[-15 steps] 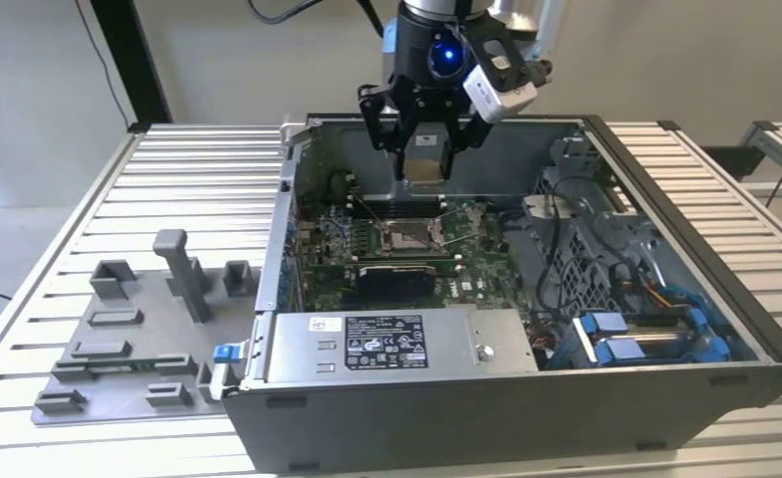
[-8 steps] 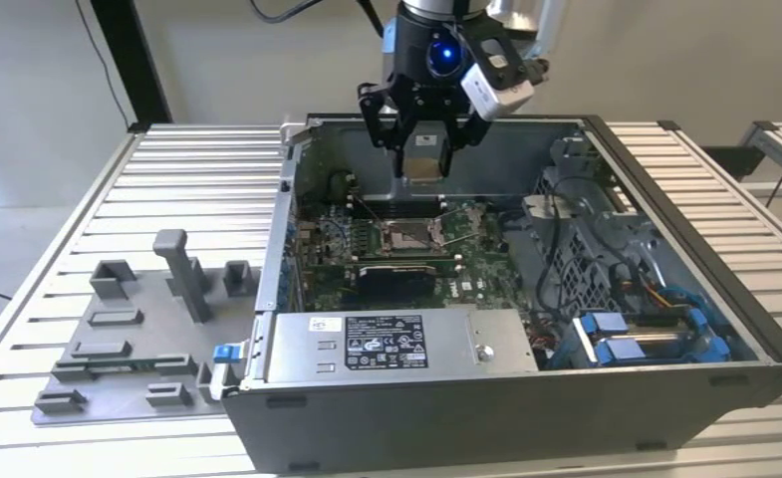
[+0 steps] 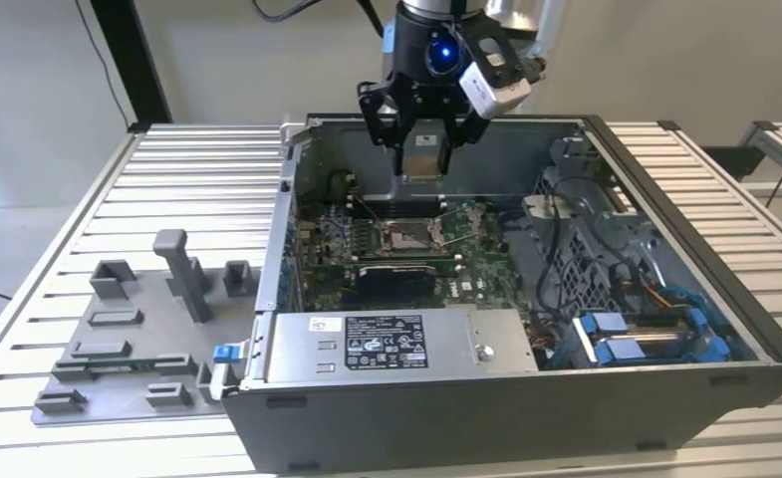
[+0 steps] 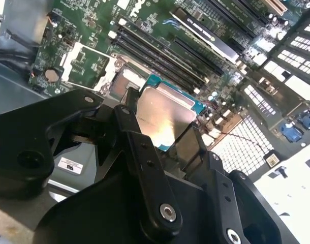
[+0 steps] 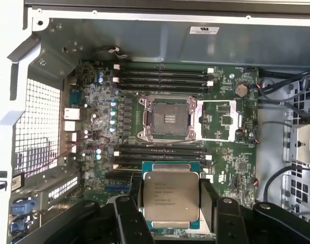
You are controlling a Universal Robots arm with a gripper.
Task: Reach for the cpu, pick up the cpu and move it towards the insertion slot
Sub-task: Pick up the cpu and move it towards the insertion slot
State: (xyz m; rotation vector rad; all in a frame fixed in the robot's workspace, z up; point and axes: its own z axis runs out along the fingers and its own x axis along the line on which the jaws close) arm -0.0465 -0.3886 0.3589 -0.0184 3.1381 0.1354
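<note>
In the first wrist view, the cpu (image 5: 171, 195) is seen clamped between the black fingers (image 5: 128, 218) of the gripper (image 5: 170, 213), its silvery face turned to the camera. Beyond it on the green circuit board (image 5: 231, 157), the insertion slot (image 5: 168, 118) lies uncovered, flanked by long black memory slots (image 5: 162, 76). The exterior view adds what is lacking there: the gripper (image 3: 421, 149) is held above the open computer case (image 3: 524, 398), over its far wall, with the insertion slot (image 3: 408, 236) below and the grey fixture tray (image 3: 138, 339) on the slatted table (image 3: 204, 159) at the exterior view's left.
</note>
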